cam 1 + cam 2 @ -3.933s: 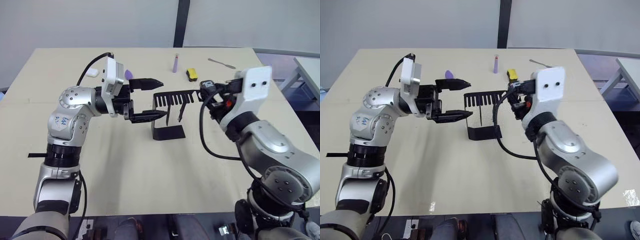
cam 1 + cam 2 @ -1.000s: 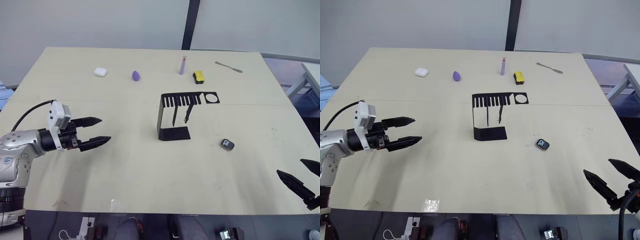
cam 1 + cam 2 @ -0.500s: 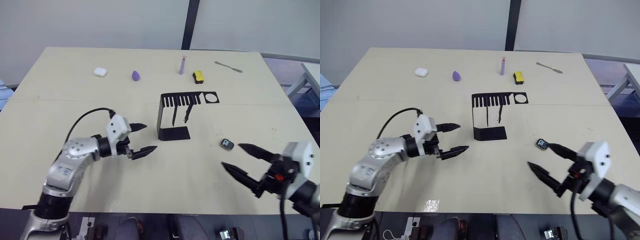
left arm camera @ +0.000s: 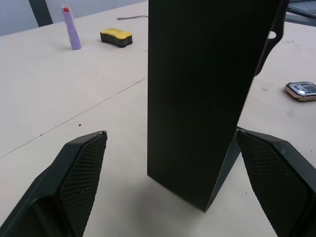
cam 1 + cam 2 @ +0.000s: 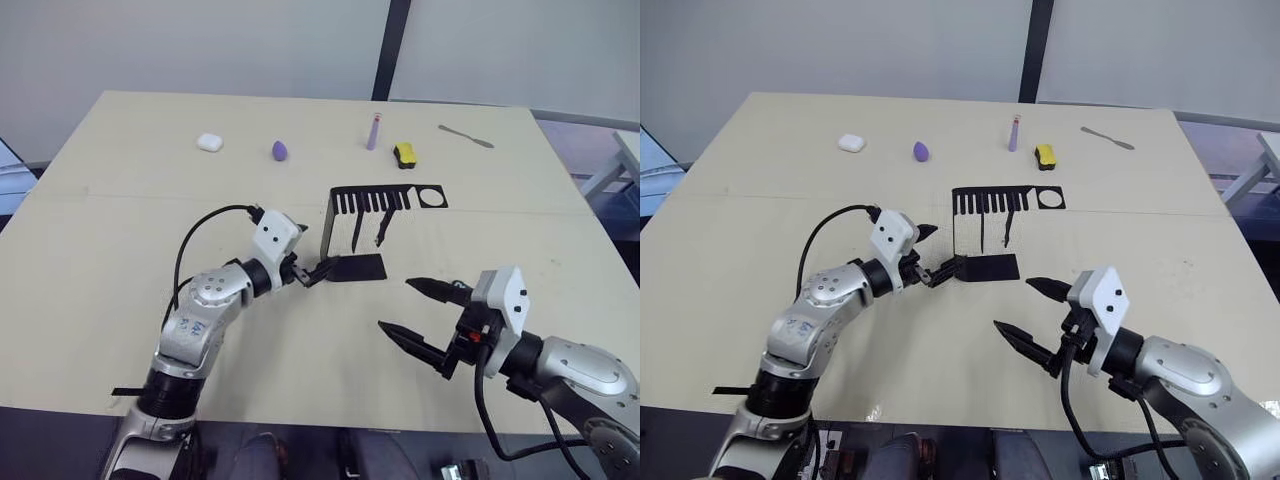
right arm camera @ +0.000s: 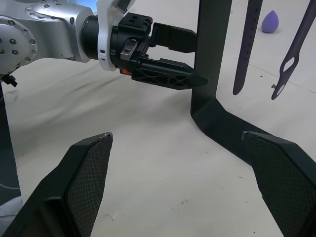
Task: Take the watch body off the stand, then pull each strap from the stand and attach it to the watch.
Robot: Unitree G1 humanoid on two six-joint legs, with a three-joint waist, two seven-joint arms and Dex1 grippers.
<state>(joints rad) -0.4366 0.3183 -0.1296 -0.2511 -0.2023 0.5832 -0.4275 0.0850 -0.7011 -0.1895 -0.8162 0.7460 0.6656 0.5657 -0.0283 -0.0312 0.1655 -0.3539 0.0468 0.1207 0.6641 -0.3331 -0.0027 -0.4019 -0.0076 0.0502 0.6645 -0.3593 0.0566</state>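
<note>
Both arms have swung in toward the black bent sheet-metal stand [image 5: 355,232]. Left gripper [image 4: 173,182] is bracketing its wall, fingers released; right gripper [image 5: 1028,318] is hovering at the stand's 5 o'clock, fingers spread and empty. Two dark straps [image 6: 247,47] are hanging unpulled. Small bronze-rimmed watch body [image 4: 301,91] is lying off-stand on the table.

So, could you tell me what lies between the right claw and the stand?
Nothing: only bare table separates the right claw from the stand, as the eye views show.
</note>
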